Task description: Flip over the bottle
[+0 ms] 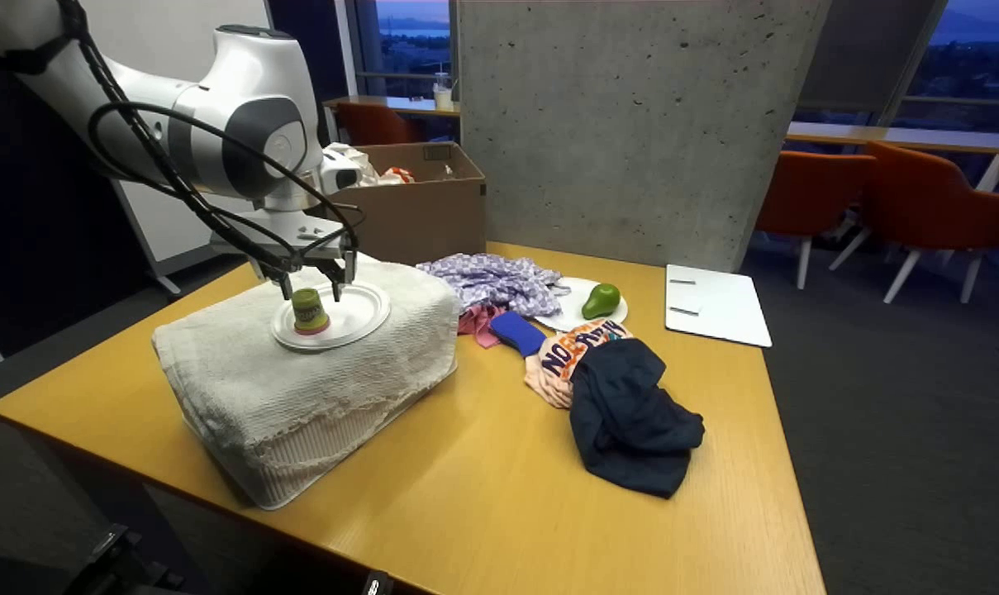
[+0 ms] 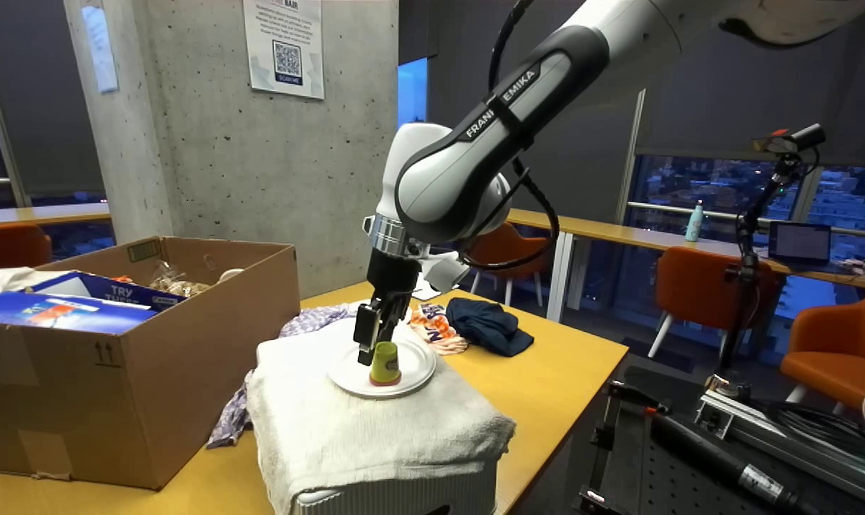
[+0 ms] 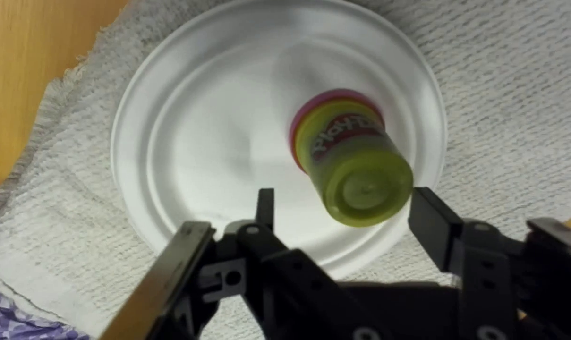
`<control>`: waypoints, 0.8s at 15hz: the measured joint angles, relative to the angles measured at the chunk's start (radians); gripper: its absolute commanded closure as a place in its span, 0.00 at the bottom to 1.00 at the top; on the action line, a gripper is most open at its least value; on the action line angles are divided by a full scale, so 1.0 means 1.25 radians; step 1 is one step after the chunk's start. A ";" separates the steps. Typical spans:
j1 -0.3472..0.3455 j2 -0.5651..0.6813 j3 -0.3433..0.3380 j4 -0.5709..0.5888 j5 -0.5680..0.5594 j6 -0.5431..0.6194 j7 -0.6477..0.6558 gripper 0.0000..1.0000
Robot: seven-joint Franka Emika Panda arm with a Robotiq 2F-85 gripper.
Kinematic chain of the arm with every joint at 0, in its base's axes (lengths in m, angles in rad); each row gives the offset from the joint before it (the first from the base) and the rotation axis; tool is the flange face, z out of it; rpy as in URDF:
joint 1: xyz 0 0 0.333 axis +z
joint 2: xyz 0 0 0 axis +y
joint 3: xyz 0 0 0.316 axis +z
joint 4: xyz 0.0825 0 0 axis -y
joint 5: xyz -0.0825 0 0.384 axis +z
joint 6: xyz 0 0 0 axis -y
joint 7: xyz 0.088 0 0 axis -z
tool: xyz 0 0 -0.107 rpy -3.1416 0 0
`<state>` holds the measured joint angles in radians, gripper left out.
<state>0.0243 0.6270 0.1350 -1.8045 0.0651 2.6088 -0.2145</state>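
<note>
In an exterior view, stubby bottle stood on white plate, atop towel-draped block near front edge of tabletop, in an exterior view, yellow-green, reddish end down, in the wrist view, red label showed, hand gaped wide.

wrist: close, apparently downward | both exterior views: farther, oblique | shared: plate, bottle
</note>
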 measured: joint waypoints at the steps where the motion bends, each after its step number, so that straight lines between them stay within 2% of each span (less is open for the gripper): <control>1: 0.000 0.000 0.001 0.006 0.000 -0.013 0.000 0.65; 4: 0.000 0.000 0.002 0.019 0.000 -0.057 0.000 0.84; 12: 0.000 -0.006 -0.013 0.055 -0.018 -0.119 0.000 0.84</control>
<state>0.0240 0.6194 0.1183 -1.7354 0.0424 2.4601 -0.2144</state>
